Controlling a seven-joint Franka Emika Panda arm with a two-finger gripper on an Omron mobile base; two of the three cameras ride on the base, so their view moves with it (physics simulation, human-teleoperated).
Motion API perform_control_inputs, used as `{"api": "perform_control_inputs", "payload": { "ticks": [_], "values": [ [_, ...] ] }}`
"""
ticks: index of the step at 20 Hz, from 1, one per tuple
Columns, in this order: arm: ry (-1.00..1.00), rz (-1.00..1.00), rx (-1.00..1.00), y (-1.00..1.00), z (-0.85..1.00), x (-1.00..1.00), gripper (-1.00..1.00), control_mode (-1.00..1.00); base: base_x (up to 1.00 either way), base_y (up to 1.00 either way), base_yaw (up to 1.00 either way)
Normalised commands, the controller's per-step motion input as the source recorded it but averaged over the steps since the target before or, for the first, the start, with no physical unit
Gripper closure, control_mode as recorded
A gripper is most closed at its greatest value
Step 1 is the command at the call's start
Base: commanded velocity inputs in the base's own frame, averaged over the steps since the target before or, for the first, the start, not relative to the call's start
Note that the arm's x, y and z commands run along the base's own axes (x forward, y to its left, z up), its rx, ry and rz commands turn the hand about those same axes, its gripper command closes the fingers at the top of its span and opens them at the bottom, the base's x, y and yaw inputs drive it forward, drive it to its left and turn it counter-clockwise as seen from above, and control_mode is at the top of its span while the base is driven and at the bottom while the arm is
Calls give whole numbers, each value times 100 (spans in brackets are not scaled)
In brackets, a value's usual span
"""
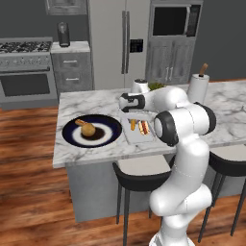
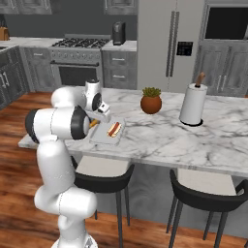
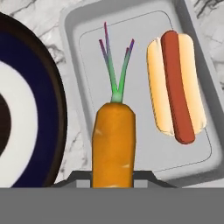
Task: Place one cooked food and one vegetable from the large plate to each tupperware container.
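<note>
My gripper (image 3: 113,177) is shut on an orange carrot (image 3: 113,140) with green and purple stalks, holding it over a pale-grey tupperware container (image 3: 70,26). A hot dog (image 3: 176,87) lies in the same container beside the carrot. The large plate (image 3: 41,109) borders the container on the left of the hand view. In the left base view the plate (image 1: 72,137) carries a brown cooked piece (image 1: 87,128), and the hand hangs over the container (image 1: 144,139) with the carrot (image 1: 132,124) and hot dog (image 1: 143,127). The right base view shows the container (image 2: 104,138) and hot dog (image 2: 114,129).
A paper towel roll (image 1: 198,86) and a potted plant (image 2: 151,100) stand further back on the marble island (image 1: 96,103). Black stools (image 1: 139,175) sit under its front edge. A stove and a fridge line the far wall.
</note>
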Motion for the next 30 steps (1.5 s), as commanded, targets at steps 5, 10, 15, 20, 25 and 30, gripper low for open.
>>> {"api": "perform_control_inputs", "payload": {
  "ticks": [5, 10, 15, 20, 25, 30],
  "values": [
    [0, 17, -4, -15, -2, 48, 100, -100, 0, 0, 0],
    [1, 17, -7, -3, -13, 22, 100, -100, 0, 0, 0],
    [4, 7, -17, 0, -46, 0, 100, -100, 0, 0, 0],
    [-1, 0, -13, -3, -35, 0, 100, -100, 0, 0, 0],
    [-2, 0, 0, -3, -6, 3, 100, -100, 0, 0, 0],
    [0, 0, 0, -3, 0, 5, -100, -100, 0, 0, 0]
  ]
}}
